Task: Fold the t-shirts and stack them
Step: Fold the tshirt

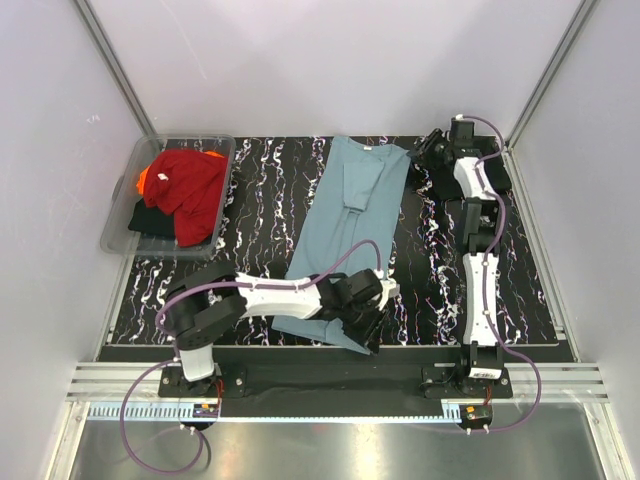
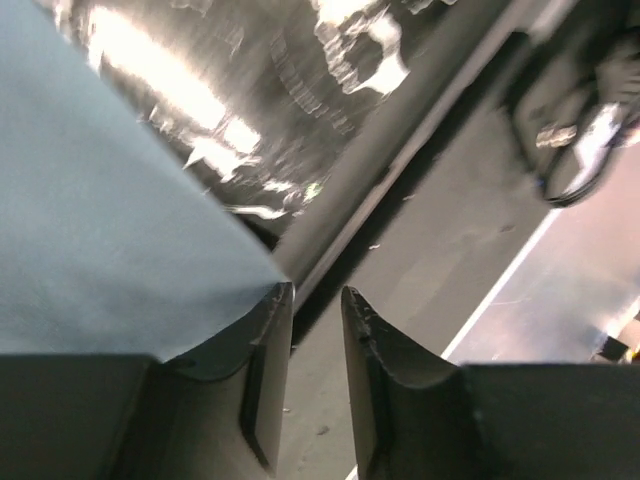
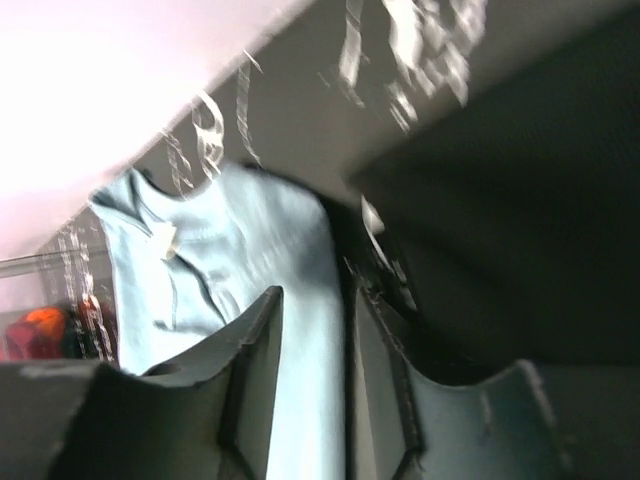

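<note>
Marbled table point(image 1: 260, 200), teal t-shirt point(image 1: 340, 230) near-to-far, collar far, left gripper point(image 2: 315, 292) slightly parted, right gripper point(image 3: 316, 290) unclear.

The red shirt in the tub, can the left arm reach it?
Probably yes. The red shirt lies on top in the open tub on the left arm's side, nothing covering it, though the left gripper is at the teal shirt.

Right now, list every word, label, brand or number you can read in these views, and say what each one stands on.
No text can be read in any view.
White neck tag on the teal t-shirt: too small and blurred to read.
No other print, brand or number shows.
</note>
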You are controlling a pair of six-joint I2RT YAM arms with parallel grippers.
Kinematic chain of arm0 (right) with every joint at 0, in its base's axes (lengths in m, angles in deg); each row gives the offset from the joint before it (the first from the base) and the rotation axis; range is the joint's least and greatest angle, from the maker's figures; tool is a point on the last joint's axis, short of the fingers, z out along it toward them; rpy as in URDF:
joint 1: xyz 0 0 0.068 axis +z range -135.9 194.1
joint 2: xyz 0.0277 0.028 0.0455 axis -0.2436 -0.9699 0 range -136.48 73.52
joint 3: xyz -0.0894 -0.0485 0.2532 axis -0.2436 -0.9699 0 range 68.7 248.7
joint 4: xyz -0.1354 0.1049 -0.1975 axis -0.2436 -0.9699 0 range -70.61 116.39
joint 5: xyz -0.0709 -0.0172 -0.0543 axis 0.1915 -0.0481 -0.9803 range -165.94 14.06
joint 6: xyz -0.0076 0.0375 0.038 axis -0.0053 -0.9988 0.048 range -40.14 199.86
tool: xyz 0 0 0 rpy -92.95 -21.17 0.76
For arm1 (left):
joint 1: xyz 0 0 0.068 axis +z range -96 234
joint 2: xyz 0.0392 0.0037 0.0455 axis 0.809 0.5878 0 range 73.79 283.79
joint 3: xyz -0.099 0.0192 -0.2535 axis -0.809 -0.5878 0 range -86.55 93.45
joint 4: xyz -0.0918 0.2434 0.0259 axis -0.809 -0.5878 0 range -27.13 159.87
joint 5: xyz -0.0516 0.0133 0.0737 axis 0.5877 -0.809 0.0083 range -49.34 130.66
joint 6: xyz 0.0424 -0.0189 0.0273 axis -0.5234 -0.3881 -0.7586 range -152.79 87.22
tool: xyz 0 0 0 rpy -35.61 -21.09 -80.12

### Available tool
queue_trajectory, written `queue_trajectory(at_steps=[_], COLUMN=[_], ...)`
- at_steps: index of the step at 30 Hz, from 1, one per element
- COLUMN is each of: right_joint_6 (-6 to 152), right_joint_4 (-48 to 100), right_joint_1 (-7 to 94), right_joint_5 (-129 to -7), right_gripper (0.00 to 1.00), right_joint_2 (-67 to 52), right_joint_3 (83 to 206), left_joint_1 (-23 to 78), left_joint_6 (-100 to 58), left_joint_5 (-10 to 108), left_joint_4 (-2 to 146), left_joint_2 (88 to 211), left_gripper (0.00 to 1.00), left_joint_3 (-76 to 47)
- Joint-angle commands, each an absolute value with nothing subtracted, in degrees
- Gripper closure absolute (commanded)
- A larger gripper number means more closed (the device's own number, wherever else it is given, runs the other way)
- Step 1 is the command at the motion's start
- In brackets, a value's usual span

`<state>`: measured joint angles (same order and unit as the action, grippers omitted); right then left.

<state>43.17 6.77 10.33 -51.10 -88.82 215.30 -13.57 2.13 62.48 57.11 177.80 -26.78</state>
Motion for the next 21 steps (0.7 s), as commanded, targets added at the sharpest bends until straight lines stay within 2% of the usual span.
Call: queue_trajectory(at_steps=[1, 6, 9, 11, 14, 18, 21], right_joint_6=[45.40, 42.43, 41.80, 41.36, 39.44, 35.31, 28.81], right_joint_4=[3.28, 3.19, 2.23, 0.39, -3.57, -4.28, -4.11], right_joint_1=[9.53, 9.61, 11.19, 12.86, 18.39, 26.39, 34.03], right_joint_5=[-56.77, -56.70, -58.61, -61.16, -63.81, -61.44, -64.06], right_gripper=[0.56, 0.54, 0.53, 0.54, 0.55, 0.58, 0.57], right_joint_2=[-77.00, -60.63, -45.02, -38.66, -27.40, -12.14, -2.20], right_joint_3=[203.82, 180.88, 166.12, 155.66, 142.21, 124.72, 114.07], left_joint_1=[-11.92, -8.49, -4.64, -1.56, 6.26, 15.66, 17.17], left_joint_6=[-0.52, -4.12, -5.62, -6.85, -9.22, -11.77, -12.04], left_joint_5=[61.93, 61.58, 59.30, 59.03, 56.40, 48.33, 41.64], left_joint_4=[51.61, 47.28, 43.07, 41.66, 38.06, 33.49, 31.90], left_joint_2=[170.32, 163.01, 157.49, 155.02, 150.88, 146.49, 146.65], left_gripper=[0.65, 0.60, 0.59, 0.58, 0.57, 0.54, 0.50], left_joint_3=[-22.31, -23.61, -26.77, -28.71, -31.88, -35.47, -37.32])
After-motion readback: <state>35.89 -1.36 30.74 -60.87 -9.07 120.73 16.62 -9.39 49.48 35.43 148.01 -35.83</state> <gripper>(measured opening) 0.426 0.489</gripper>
